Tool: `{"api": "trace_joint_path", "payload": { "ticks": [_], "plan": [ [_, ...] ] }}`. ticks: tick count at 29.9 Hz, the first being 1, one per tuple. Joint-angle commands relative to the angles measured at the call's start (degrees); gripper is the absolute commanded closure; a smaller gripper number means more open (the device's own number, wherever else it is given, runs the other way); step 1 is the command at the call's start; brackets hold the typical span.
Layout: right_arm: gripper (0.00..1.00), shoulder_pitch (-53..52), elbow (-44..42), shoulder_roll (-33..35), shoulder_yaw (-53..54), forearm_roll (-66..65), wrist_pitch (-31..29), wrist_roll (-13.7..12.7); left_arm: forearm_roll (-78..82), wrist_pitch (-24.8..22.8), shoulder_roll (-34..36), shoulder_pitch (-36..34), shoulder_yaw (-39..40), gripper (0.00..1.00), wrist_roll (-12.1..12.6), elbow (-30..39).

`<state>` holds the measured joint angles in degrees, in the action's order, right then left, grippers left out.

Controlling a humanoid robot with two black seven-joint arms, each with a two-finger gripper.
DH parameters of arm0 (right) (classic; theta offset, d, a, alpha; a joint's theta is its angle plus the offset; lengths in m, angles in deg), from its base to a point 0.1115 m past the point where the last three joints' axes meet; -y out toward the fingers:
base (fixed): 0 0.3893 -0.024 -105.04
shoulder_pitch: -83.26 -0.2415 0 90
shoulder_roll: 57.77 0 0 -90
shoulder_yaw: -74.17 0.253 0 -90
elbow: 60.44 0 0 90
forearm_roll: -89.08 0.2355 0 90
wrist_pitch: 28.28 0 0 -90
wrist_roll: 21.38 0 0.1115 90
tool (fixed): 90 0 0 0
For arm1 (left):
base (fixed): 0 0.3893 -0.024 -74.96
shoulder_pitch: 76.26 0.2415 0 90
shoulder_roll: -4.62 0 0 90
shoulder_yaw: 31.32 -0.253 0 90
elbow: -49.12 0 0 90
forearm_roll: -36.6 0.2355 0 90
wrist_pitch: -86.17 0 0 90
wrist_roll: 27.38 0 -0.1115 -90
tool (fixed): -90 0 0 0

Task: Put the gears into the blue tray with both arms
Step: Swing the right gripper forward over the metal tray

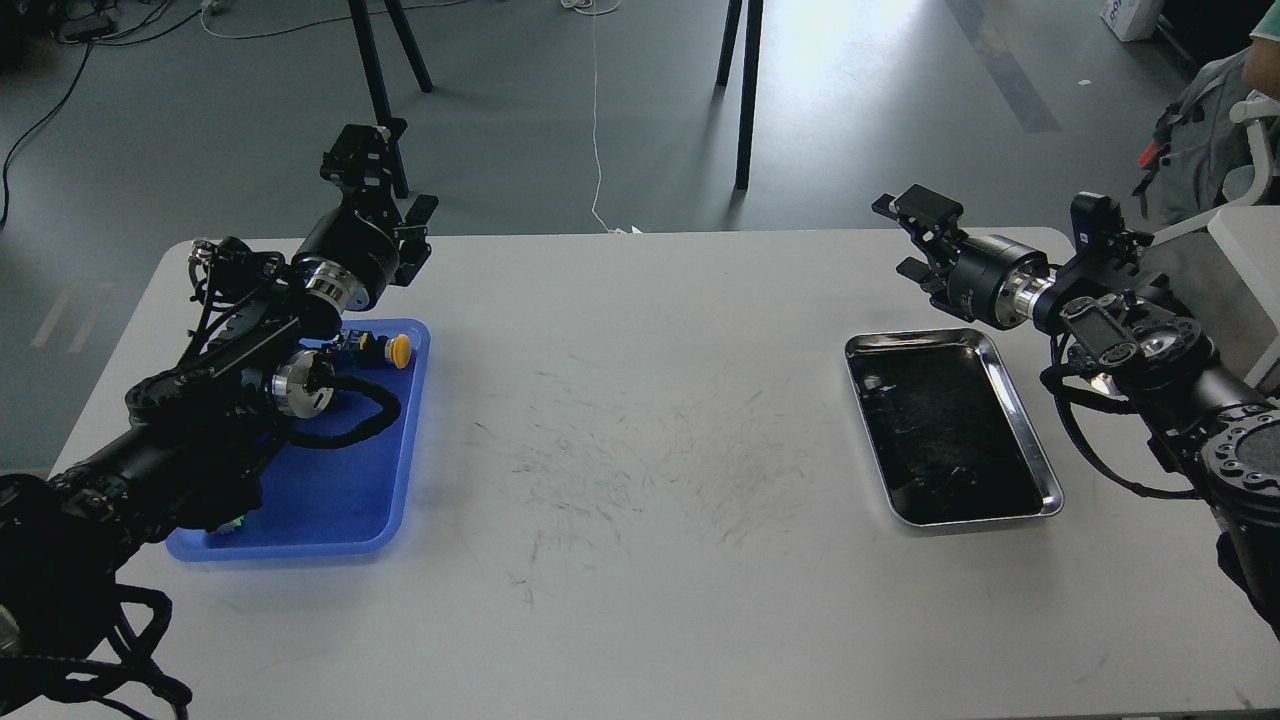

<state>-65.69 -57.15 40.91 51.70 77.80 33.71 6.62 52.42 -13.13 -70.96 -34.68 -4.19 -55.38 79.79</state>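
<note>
A: Two grippers need reporting, and we place everything relative to the blue tray (pixel 340 500). Where does our left gripper (pixel 385 195) stand?

B: Above and just behind the blue tray's far edge, raised clear of the table (pixel 640 620). We see one finger high and one lower with a gap between them, so the jaws stand apart. Nothing sits between them, and they touch nothing.

A: And our right gripper (pixel 908 238)?

B: Far to the right of the blue tray, above the table's far edge, just behind the steel tray (pixel 1040 470). Its fingers (pixel 925 203) stand separated, and we see nothing held. It touches neither tray.

A: Where are the gears (pixel 940 478)?

B: Well apart from the blue tray, in the near part of the steel tray's dark floor. We make out only a few small dark shapes there; we cannot count them.

A: What does the blue tray carry?

B: One yellow-capped push-button (pixel 392 347) lies at its far end. Our left arm (pixel 220 400) covers much of the left side, and a small green item (pixel 232 522) shows at the near left corner.
</note>
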Motion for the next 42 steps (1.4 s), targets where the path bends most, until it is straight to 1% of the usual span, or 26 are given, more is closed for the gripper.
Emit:
{"api": "trace_joint_path", "payload": {
  "ticks": [1, 7, 11, 16, 22, 27, 32, 38, 42],
  "plan": [
    [0.02, -0.6, 0.0, -0.2, -5.4, -0.6, 0.0, 0.0, 0.0, 0.5, -0.1, 0.1, -0.1, 0.02, 0.0, 0.0],
    [0.02, -3.0, 0.2, -0.1, -11.4, -0.8, 0.0, 0.0, 0.2, 0.7, -0.3, 0.2, -0.2, 0.02, 0.0, 0.0],
    [0.02, -5.2, 1.9, -0.1, -15.0, -0.9, 0.0, 0.0, 0.3, 0.7, -0.3, 0.2, -0.3, 0.02, 0.0, -0.2],
    [0.02, -6.2, 4.2, 0.1, -19.4, -2.0, 0.0, 0.0, 0.2, 0.5, -0.8, 0.2, -0.4, 0.02, 0.0, -2.1],
    [0.02, -6.0, 4.6, -1.1, -21.2, -5.8, 0.0, 0.0, 0.1, 0.7, -1.4, 0.2, -0.5, 0.02, 0.0, -2.3],
    [0.02, -7.1, 7.4, -1.5, -21.6, -10.8, 0.0, 0.0, 0.2, 0.7, -2.2, 0.2, -0.5, 0.02, 0.0, -2.4],
    [0.02, -10.6, 13.2, -0.6, -21.6, -14.6, 0.0, 0.0, 0.2, 0.7, -2.5, 0.2, -0.4, 0.02, 0.0, -2.4],
    [0.02, -17.1, 27.2, 5.1, -21.6, -16.3, 0.0, 0.0, 0.2, 0.6, -2.9, 0.2, -0.5, 0.02, 0.0, -2.4],
    [0.02, -20.0, 33.6, 8.5, -21.6, -17.1, 0.0, 0.0, 0.2, 0.5, -2.9, 0.2, -0.5, 0.02, 0.0, -2.8]
  ]
}}
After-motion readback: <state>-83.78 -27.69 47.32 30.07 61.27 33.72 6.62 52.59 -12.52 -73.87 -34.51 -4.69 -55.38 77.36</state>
